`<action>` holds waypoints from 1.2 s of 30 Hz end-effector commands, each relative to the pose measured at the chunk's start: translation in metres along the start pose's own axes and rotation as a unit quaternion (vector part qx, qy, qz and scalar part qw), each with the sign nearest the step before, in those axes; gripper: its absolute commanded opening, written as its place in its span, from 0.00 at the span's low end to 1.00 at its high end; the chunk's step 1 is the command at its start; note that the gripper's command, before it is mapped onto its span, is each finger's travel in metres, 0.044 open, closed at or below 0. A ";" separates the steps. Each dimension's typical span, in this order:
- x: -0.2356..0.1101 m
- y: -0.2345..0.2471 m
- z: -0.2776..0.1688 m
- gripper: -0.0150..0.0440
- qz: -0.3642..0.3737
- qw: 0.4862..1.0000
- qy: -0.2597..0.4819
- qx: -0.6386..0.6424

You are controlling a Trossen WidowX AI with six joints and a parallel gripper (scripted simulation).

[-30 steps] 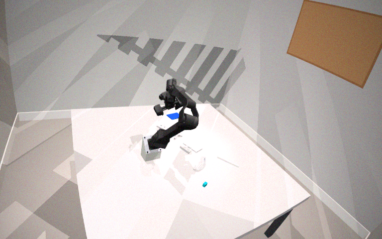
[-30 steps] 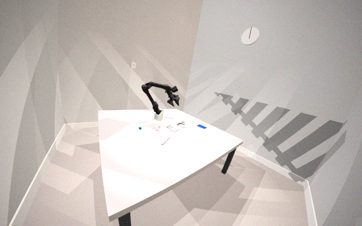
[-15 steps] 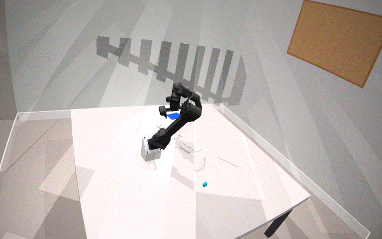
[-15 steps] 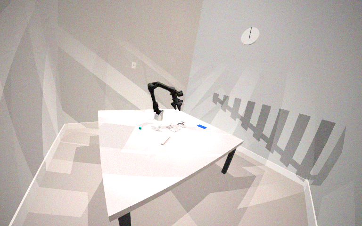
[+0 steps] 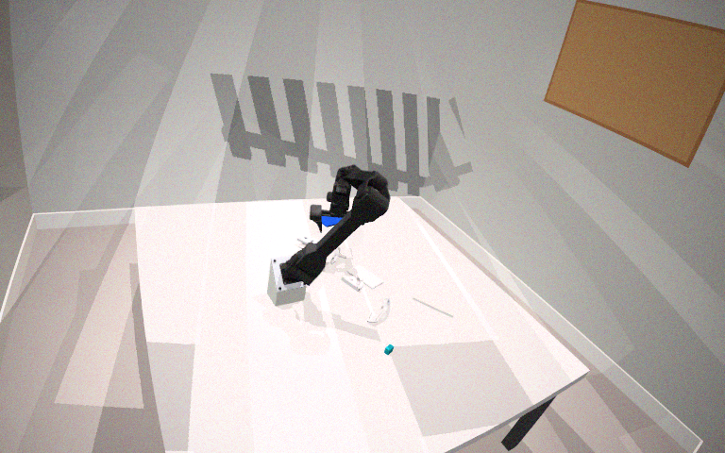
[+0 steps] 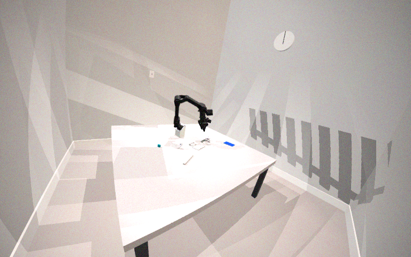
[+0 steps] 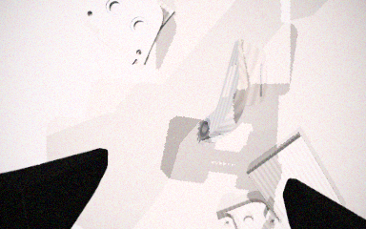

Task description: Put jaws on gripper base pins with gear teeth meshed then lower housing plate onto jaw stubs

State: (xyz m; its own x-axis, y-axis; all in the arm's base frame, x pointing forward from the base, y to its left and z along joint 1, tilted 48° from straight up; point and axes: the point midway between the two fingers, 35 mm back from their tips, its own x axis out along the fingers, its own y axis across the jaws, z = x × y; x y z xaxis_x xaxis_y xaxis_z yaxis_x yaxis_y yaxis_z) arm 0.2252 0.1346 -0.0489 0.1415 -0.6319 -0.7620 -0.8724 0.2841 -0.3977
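My gripper (image 6: 203, 129) (image 7: 195, 173) is open and empty, pointing down above the parts; in the top view the arm partly hides it. One pale jaw (image 7: 228, 100) lies below and ahead of the fingers in the wrist view, its round hub toward them. A white part with two round features (image 7: 128, 19) is at the upper left. Another part with round features (image 7: 248, 220) shows at the bottom edge, beside a pale rectangular piece (image 7: 295, 164) partly behind the right finger. I cannot tell which is the gripper base or the housing plate. A second curved pale piece (image 5: 379, 313) lies apart, possibly the other jaw.
A blue plate (image 5: 331, 220) (image 6: 229, 143) lies beyond the parts. A teal block (image 5: 388, 349) (image 6: 159, 145) and a thin pale bar (image 5: 432, 307) (image 6: 188, 159) lie on the white table (image 5: 213, 374) (image 6: 169, 196). The arm's pale base block (image 5: 288, 295) stands near the parts.
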 end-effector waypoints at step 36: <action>0.083 -0.020 -0.005 1.00 0.016 0.989 0.093 0.117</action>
State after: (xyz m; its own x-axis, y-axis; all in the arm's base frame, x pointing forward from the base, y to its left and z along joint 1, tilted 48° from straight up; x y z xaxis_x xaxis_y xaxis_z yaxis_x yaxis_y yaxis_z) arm 0.2533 0.0768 -0.0986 0.0086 -0.7321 -0.6812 -0.7338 0.4581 -0.5016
